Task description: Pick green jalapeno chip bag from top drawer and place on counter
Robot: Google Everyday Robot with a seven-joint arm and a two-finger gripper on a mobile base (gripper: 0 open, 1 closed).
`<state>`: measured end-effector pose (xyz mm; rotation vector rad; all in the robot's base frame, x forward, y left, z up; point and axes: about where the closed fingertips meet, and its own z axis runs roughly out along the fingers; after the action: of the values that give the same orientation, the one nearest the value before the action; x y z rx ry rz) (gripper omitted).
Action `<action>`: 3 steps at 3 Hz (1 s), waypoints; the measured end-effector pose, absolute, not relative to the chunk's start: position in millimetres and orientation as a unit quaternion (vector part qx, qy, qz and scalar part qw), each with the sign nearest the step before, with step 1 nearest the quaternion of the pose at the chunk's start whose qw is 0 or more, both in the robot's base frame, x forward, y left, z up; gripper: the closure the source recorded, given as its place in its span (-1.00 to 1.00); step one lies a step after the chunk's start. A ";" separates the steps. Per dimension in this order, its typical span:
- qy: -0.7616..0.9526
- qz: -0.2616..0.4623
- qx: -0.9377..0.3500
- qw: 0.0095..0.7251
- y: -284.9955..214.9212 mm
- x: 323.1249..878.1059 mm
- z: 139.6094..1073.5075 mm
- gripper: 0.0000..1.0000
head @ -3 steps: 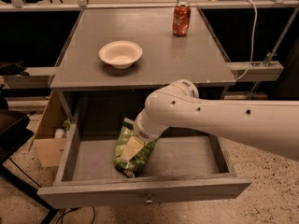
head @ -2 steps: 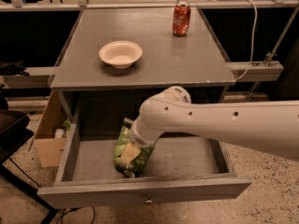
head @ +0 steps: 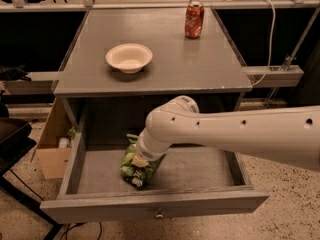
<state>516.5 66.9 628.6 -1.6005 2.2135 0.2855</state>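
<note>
The top drawer (head: 155, 206) is pulled open below the counter (head: 165, 49). The green jalapeno chip bag (head: 131, 170) lies on the drawer floor, left of centre, its near end crumpled. My white arm reaches in from the right. My gripper (head: 140, 159) is down inside the drawer, right on top of the bag's far end, and the thick wrist hides most of it. The far end of the bag is covered by the wrist.
A white bowl (head: 129, 57) and a red soda can (head: 194, 20) stand on the counter. A tan cardboard box (head: 52, 144) sits left of the cabinet. Pale metal side rails (head: 272, 74) run off both sides. The drawer's knob (head: 159, 214) faces me.
My wrist has shifted a little left and lower onto the bag. The bag has stayed in the same place in the drawer.
</note>
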 end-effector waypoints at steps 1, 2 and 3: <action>0.781 0.091 -0.577 0.221 68.0 510.4 672.4 0.92; 0.762 0.063 -0.599 0.239 56.1 500.8 745.0 1.00; 0.733 0.034 -0.628 0.258 47.8 503.7 836.7 1.00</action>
<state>503.7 47.8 836.7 -1.7036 1.9869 0.0929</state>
